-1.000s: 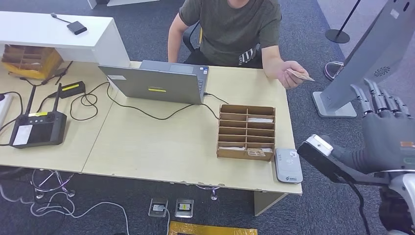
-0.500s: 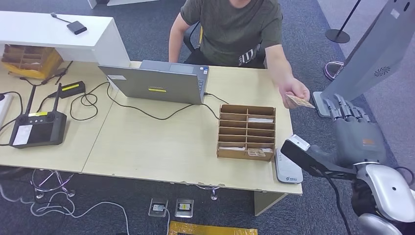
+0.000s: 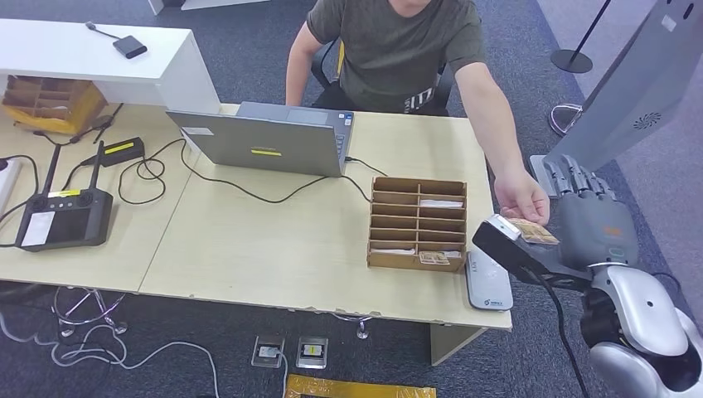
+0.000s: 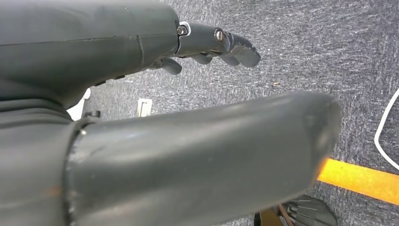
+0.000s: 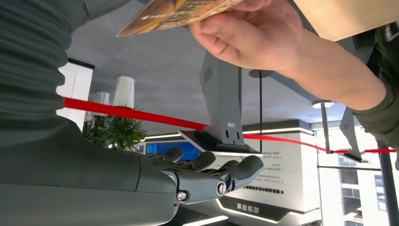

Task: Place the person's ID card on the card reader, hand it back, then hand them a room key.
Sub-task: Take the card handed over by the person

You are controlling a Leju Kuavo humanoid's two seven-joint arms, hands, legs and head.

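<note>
A person seated behind the desk stretches an arm past its right end. Their hand pinches the tan ID card and holds it near the thumb side of my right hand. That hand stands beside the desk with straight, spread fingers and grips nothing. In the right wrist view the ID card stays in the person's hand, apart from my fingers. The grey card reader lies at the desk's front right corner. My left hand hangs over the carpet, fingers loose and empty.
A brown slotted organizer with several cards stands just left of the reader. Also on the desk are a laptop, cables and a black controller. A grey kiosk stands behind my right hand.
The person's arm has reached forward and down, bringing the card to my right hand. My right hand has dropped and moved in toward the desk's right end.
</note>
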